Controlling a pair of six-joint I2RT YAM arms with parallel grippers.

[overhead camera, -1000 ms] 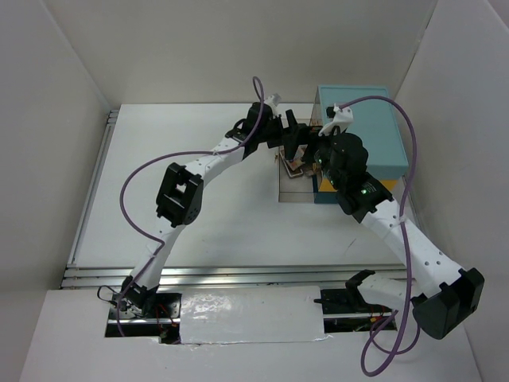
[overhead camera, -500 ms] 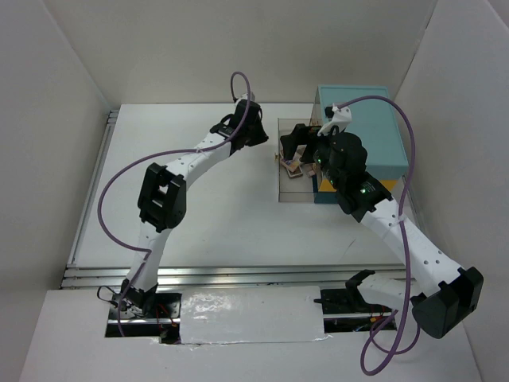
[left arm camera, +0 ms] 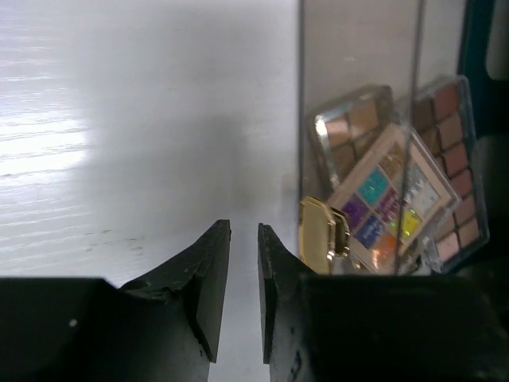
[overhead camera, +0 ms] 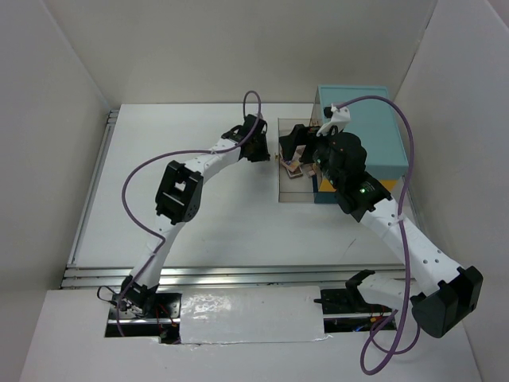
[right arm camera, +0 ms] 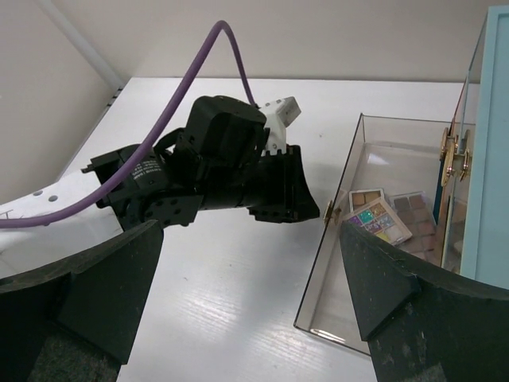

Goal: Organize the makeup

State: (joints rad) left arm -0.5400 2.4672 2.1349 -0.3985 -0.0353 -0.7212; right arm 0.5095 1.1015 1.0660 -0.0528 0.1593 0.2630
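Three flat eyeshadow palettes (left arm camera: 382,199) lie overlapping inside a clear open compartment (right arm camera: 374,143) beside the teal case (overhead camera: 366,143); the top one has bright glitter pans (right arm camera: 378,219). A gold latch (left arm camera: 322,235) sits on the clear wall's edge. My left gripper (left arm camera: 244,231) hovers over bare table just left of that wall, jaws part open with nothing between them. In the top view it (overhead camera: 266,149) is left of the palettes (overhead camera: 293,167). My right gripper (right arm camera: 250,231) stands open above the table, looking down at the left wrist and the compartment.
The teal case fills the back right, its wall at the right edge of the right wrist view (right arm camera: 497,159). White walls enclose the table (overhead camera: 199,207). A purple cable (overhead camera: 143,171) loops off the left arm.
The left gripper pulled back from over the clear compartment to its left side and partly closed from wide open. The right arm has stayed put.
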